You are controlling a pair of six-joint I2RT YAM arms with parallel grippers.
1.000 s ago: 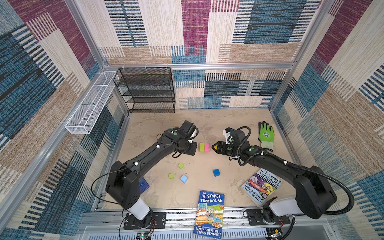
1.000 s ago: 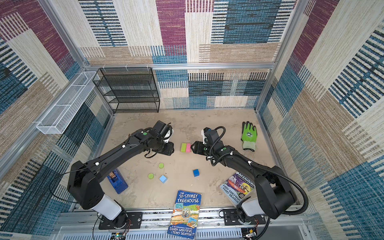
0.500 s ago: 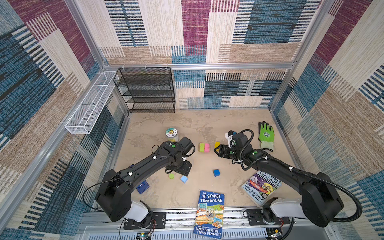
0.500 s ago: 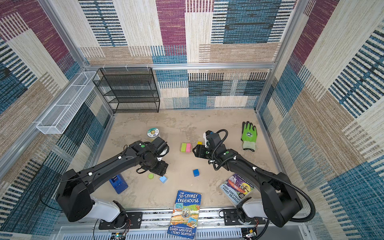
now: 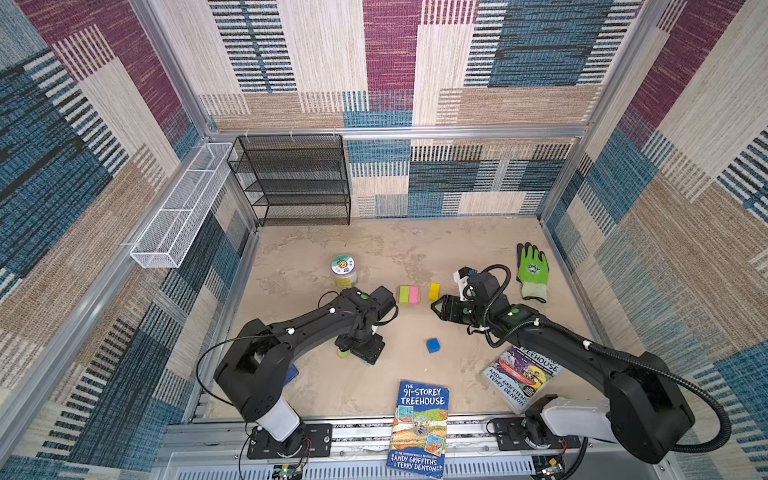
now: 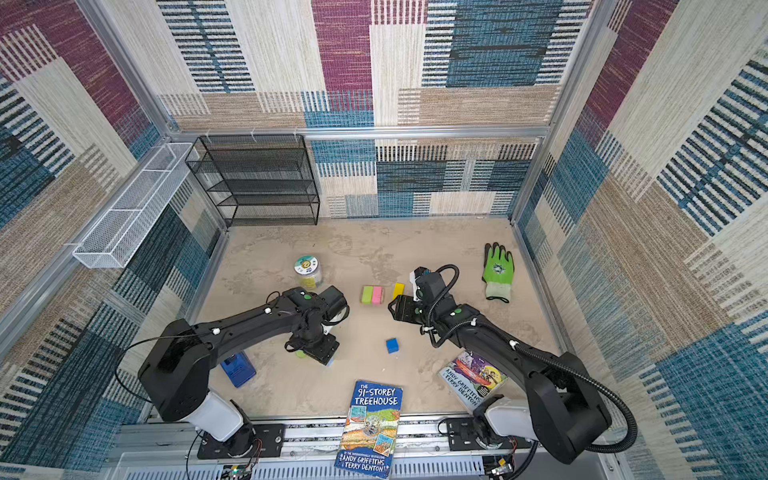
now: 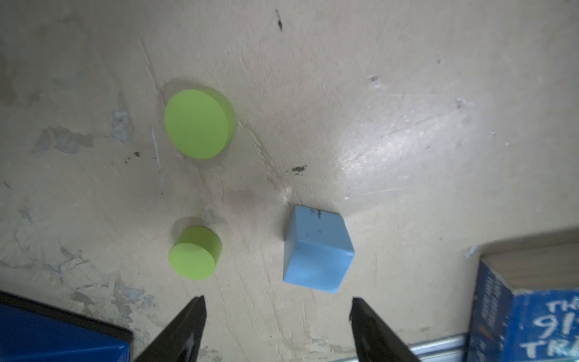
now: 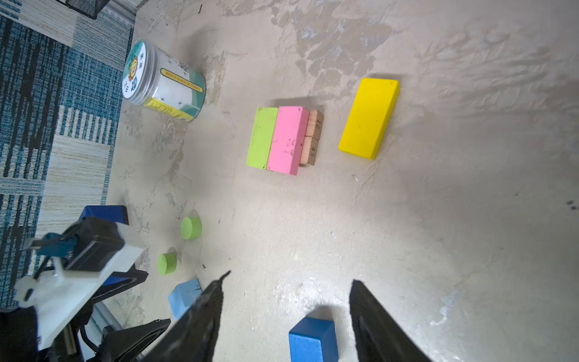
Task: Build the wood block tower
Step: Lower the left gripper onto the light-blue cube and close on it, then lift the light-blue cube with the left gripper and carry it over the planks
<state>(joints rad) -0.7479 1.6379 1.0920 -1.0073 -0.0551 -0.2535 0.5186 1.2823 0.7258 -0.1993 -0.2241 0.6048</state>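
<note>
My left claw point(image 7: 277, 300) is hanging spread wide and empty, low over the front of the beige table point(image 5: 374, 249). The small lime wooden cylinder point(image 7: 195, 252) is lying right ahead of one finger and the light-blue wooden cube point(image 7: 316, 249) ahead of the gap. If I am dropping off-centre, a finger is likely landing on the cylinder and rolling it towards the flat lime wooden disc point(image 7: 199, 123). Mid-table, the tower is only a lime wooden oblong point(image 8: 261, 138) and a pink wooden oblong point(image 8: 288, 139) lying side by side across two plain tan wooden bars point(image 8: 313, 136), so an uneven set-down is risking a tipped layer. The yellow wooden oblong point(image 8: 368, 117) is lying near it. My right claw point(image 8: 289, 277), likewise spread and empty, is hovering behind the dark-blue wooden cube point(image 8: 313, 340), and a low swing is risking a brushed stack.
</note>
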